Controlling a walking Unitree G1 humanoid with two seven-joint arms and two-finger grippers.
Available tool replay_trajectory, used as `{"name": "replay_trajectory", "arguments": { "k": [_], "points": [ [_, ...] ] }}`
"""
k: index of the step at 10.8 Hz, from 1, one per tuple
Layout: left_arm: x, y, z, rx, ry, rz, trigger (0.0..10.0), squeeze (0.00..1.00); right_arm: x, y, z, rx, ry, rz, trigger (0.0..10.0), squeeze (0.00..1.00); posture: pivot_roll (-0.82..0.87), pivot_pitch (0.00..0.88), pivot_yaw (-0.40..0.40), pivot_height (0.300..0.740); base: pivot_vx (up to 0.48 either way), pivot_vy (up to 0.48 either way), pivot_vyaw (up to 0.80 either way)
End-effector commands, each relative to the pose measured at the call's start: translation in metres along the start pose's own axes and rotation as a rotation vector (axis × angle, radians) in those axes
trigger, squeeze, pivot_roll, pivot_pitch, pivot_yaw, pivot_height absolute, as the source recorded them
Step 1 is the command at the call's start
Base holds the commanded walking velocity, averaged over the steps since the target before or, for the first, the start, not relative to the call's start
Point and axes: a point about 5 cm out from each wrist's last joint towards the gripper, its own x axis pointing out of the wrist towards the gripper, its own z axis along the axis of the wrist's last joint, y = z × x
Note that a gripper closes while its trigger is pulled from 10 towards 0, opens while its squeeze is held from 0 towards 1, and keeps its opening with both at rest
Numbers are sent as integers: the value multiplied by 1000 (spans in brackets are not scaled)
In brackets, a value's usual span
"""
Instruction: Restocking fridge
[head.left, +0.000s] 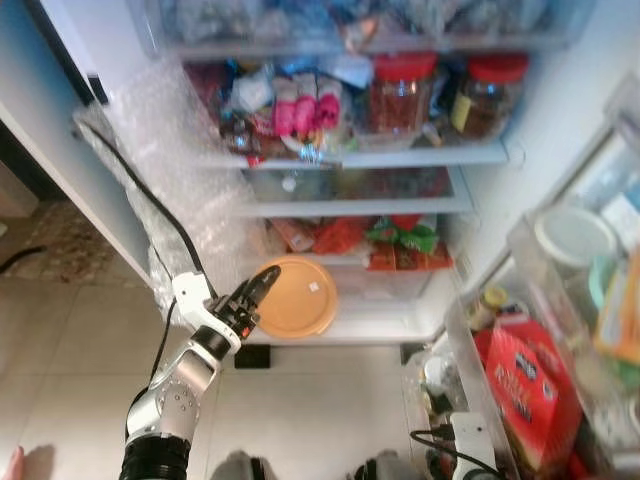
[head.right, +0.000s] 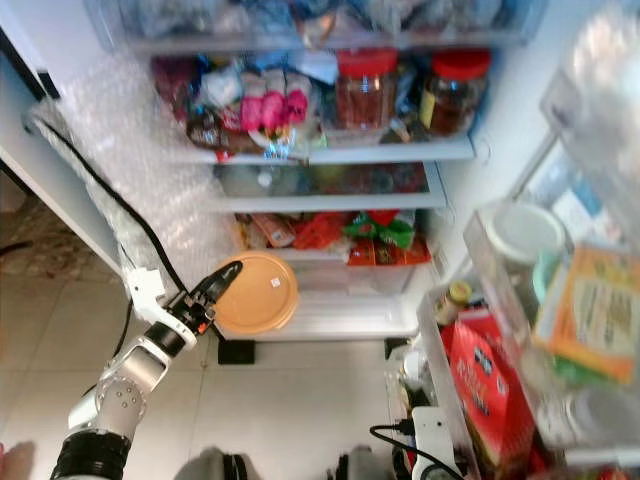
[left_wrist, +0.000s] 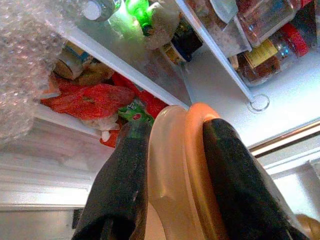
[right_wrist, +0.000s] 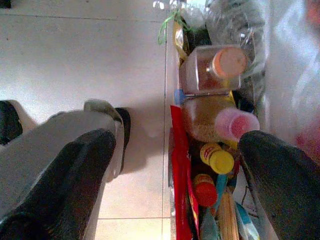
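**Orange-lidded tub held edge-on at the fridge's lowest shelf**

The left gripper (head.left: 258, 290) is pinching a round tub with an orange lid (head.left: 296, 297), across its lid and base; in the left wrist view one finger (left_wrist: 122, 190) lies on each face of the tub (left_wrist: 185, 165), so the tub stands on edge between them. The tub is in front of the bottom shelf (head.left: 400, 325) of the open fridge, just below the red packets (head.left: 340, 237) and beside the bubble wrap (head.left: 170, 160) that hangs over the left wall.

What the next move turns on: the tub extends forward and to the right of the gripper, towards the shelf, and its flat face is turned to the camera rather than lying level. To slide it in, the wrist would likely have to roll until the tub lies flat with the shelf (the gap under the packets looks shallow).

The right gripper (right_wrist: 175, 185) hangs low by the door bins, fingers spread wide and holding nothing, well apart from the tub. The left arm is plainly the nearer one.
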Motion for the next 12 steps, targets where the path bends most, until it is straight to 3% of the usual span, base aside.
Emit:
{"name": "replay_trajectory", "arguments": {
  "k": [1,9,12],
  "points": [
    [-1,0,0,16,6,8,10000,0,-2,-2,-11,-5,39,-4,10000,0,-110,201,-5,663,0,0,0],
    [0,1,-1,41,4,29,10000,0,-1,-2,-10,-17,55,-5,10000,0,-105,200,-6,638,0,0,0],
    [0,3,2,33,-41,75,10000,0,-1,-3,-11,-19,54,-1,10000,0,-99,203,-14,638,0,0,0]
  ]
}}
